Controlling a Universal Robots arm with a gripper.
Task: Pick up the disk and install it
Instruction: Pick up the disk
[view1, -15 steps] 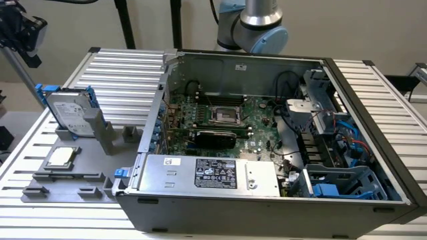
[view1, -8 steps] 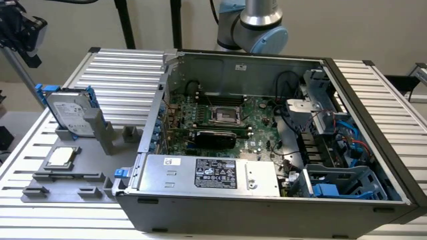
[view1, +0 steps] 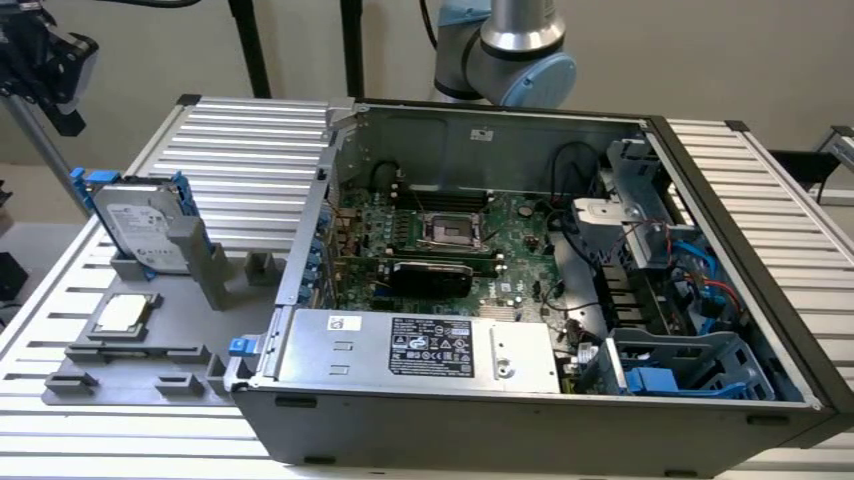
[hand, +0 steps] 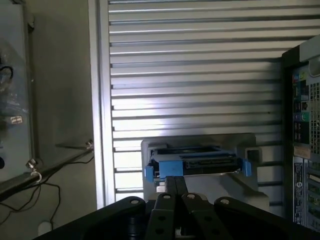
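The disk (view1: 138, 222) stands upright in a grey holder (view1: 200, 262) on the slatted tabletop (view1: 247, 130), beside the open computer case (view1: 534, 425). The gripper (hand: 175, 181) hangs apart from it, its fingers pressed together and empty. Lowered like this, they would probably strike the blue carrier (hand: 150, 171) and tip the disk.

This is looking like a robotics lab set up as a PC-assembly test cell: a Universal Robots arm (view1: 514, 50) is standing at the back of a ribbed aluminium-profile table (view1: 254, 140), and an open desktop tower case (view1: 534, 420) is lying on it with motherboard (view1: 441, 235) and power supply (view1: 414, 345) showing. A grey parts fixture (view1: 134, 375) is sitting beside the case, holding the disk (view1: 140, 225) upright and a CPU chip (view1: 120, 315) flat. Black stand poles (view1: 254, 45) are rising behind, and loose cables (hand: 59, 197) are trailing over the floor.
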